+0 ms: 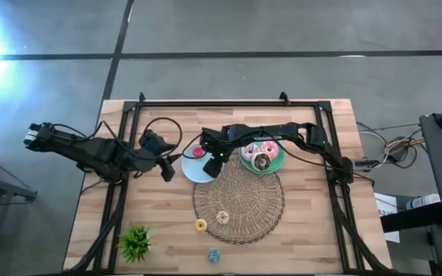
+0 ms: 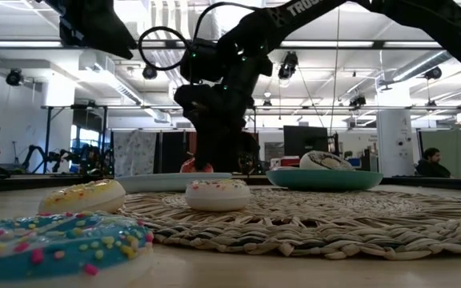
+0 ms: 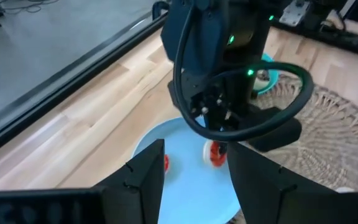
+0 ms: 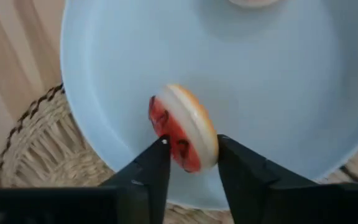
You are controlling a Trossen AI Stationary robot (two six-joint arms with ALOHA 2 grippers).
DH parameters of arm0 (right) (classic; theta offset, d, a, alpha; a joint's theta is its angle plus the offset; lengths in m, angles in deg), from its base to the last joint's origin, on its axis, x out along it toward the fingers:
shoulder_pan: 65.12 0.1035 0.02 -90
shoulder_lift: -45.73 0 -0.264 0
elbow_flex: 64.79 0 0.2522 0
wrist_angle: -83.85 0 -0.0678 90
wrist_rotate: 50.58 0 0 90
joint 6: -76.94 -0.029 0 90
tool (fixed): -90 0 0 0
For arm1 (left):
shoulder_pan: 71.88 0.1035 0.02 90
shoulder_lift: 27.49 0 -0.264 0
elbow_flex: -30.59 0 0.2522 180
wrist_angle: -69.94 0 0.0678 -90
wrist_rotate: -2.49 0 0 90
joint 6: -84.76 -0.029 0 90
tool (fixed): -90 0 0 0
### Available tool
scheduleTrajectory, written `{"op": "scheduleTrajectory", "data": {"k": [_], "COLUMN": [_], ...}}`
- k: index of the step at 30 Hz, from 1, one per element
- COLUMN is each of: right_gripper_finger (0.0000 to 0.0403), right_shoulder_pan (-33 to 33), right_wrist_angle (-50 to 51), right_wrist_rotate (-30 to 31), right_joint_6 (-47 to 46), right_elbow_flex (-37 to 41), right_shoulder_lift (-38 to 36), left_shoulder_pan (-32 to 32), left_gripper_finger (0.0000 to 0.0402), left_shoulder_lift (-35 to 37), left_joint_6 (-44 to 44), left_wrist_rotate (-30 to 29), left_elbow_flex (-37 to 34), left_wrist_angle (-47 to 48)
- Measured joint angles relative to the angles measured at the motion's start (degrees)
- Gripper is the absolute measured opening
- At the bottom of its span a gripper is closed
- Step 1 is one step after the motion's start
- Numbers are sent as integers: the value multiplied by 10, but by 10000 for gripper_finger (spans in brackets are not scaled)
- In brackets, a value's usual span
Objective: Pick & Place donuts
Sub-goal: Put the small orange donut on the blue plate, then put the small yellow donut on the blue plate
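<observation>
My right gripper (image 1: 215, 163) reaches from the right over the pale blue plate (image 1: 194, 173) and is shut on a red-glazed donut (image 4: 185, 137). A second red donut (image 1: 198, 151) lies flat on that plate. My left gripper (image 1: 167, 167) hovers open at the plate's left rim, its fingers (image 3: 145, 180) apart and touching nothing. The green plate (image 1: 279, 162) carries a pink donut (image 1: 250, 152) and a brown-and-cream one (image 1: 262, 160). A yellow donut (image 1: 200, 225) sits at the woven mat's edge, a cream one (image 1: 223, 218) on the mat, a blue one (image 1: 213, 254) on the wood. My right gripper (image 4: 191, 146) pinches the red donut between its two fingertips (image 4: 160, 163), one on the glazed face (image 4: 166, 121), the other on the pale underside (image 4: 205, 134). The fingers come from above, pointing down. The donut stands on edge over the pale blue plate; whether it touches the plate I cannot tell.
The round woven mat (image 1: 238, 201) lies in the table's middle, partly under both plates. A small green spiky plant (image 1: 135, 242) stands near the near-left corner. A black frame rail (image 1: 229, 103) runs along the far edge. Bare wood shows at the near right.
</observation>
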Motion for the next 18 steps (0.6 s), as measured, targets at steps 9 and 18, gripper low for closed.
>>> {"op": "scheduleTrajectory", "data": {"k": [9,18], "right_gripper_finger": [183,176], "right_shoulder_pan": [4,53], "right_wrist_angle": [13,26], "right_wrist_rotate": [62,77], "right_joint_6": [83,344], "right_elbow_flex": [-5,9], "right_shoulder_lift": [-16,-96], "left_shoulder_pan": [-5,-80], "left_gripper_finger": [149,149], "left_shoulder_lift": [0,-2], "left_joint_6": [15,16], "left_wrist_rotate": [-2,23], "left_elbow_flex": [0,-24], "left_wrist_angle": [55,91]}}
